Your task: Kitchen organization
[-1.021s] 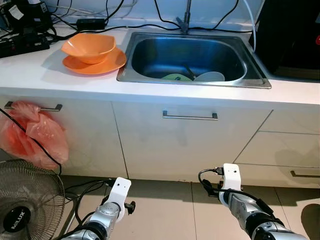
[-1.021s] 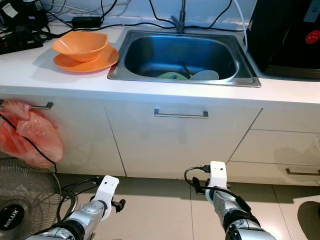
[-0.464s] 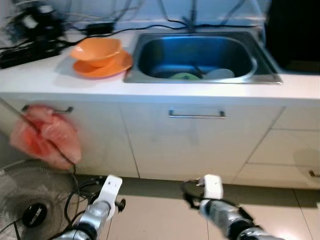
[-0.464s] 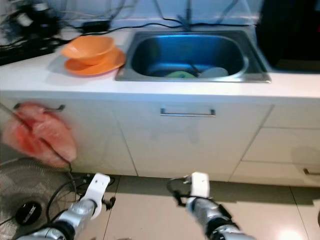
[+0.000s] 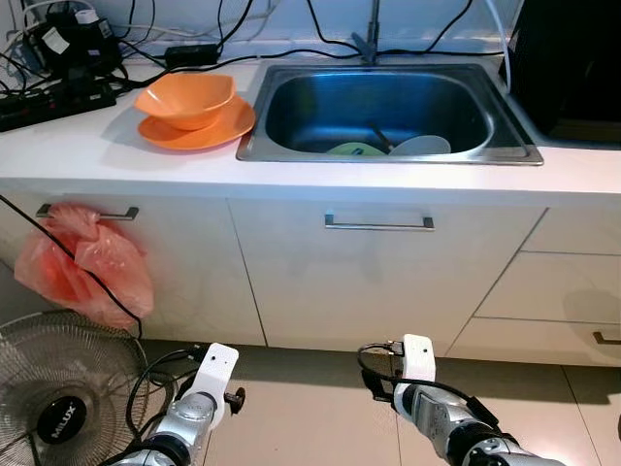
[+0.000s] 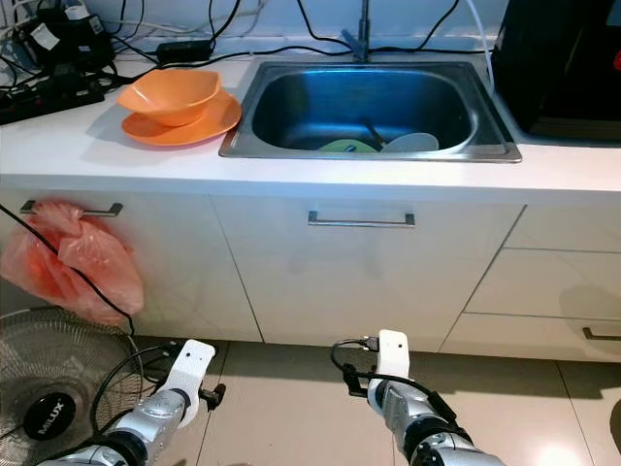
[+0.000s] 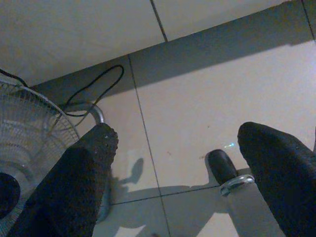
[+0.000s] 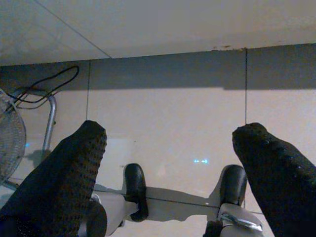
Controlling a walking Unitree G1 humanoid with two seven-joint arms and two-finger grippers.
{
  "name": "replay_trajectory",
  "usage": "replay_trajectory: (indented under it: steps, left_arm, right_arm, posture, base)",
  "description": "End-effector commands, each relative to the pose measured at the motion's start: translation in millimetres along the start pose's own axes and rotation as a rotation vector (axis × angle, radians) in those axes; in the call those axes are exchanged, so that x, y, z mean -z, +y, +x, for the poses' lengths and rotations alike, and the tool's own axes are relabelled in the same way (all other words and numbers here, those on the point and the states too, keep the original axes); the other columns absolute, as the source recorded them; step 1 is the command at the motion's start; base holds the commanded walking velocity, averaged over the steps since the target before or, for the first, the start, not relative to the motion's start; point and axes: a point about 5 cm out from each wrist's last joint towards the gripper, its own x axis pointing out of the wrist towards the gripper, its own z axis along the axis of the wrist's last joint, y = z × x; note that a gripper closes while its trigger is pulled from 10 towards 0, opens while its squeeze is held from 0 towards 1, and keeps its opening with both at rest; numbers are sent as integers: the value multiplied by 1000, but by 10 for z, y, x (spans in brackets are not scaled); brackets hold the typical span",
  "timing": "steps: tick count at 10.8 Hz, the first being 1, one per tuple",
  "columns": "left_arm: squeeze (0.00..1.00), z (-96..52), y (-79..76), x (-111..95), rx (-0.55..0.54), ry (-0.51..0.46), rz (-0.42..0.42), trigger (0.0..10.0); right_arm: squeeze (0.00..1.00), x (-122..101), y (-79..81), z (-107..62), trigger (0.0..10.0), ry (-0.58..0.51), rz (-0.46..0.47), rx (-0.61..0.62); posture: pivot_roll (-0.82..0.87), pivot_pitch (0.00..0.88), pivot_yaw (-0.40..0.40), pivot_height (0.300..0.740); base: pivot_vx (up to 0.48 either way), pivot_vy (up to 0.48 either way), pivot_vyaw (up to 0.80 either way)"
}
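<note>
You are facing a white desk [image 5: 87, 150] with a steel sink [image 5: 388, 105] set into it. An orange bowl [image 5: 186, 99] sits in an orange plate [image 5: 209, 131] on the desk, just beside the sink's left rim. Inside the sink lie a green dish [image 5: 354, 149] and a white dish [image 5: 420, 146], touching or overlapping; a dark utensil [image 5: 378, 135] leans between them. Black cables and a power strip [image 5: 44, 97] crowd the desk's back left corner. A dark appliance [image 5: 568, 58] stands at the right end.

Below, the cabinet front carries a bar handle [image 5: 378, 223] under the sink. A pink plastic bag [image 5: 82, 267] hangs from the left drawer handle. A floor fan [image 5: 63, 398] stands at the lower left.

Both arms hang low over the tiled floor [image 5: 310, 408], well apart from the desk. Your left gripper [image 7: 177, 163] has its fingers spread wide, holding nothing, with the fan grille beside it. Your right gripper [image 8: 168, 163] is likewise spread wide and empty, over bare tile.
</note>
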Motion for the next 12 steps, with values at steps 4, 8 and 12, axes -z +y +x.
replay_trajectory:
  steps: [4,8,12]
  left_arm:
    - [0,-4,13,23,-22,0,-12,10000]
    - [0,-2,24,11,-12,4,14,10000]
    - [0,-6,52,29,-14,15,45,10000]
  right_arm:
    - [0,-71,44,10,10000,-3,-31,-14]
    - [0,-44,52,11,10000,4,-26,-10]
    - [0,-16,90,17,10000,6,-25,-25]
  posture:
    - [121,0,51,740]
    - [96,0,83,740]
    - [110,0,89,740]
  base:
    - [0,0,0]
    - [0,0,-513]
    - [0,0,0]
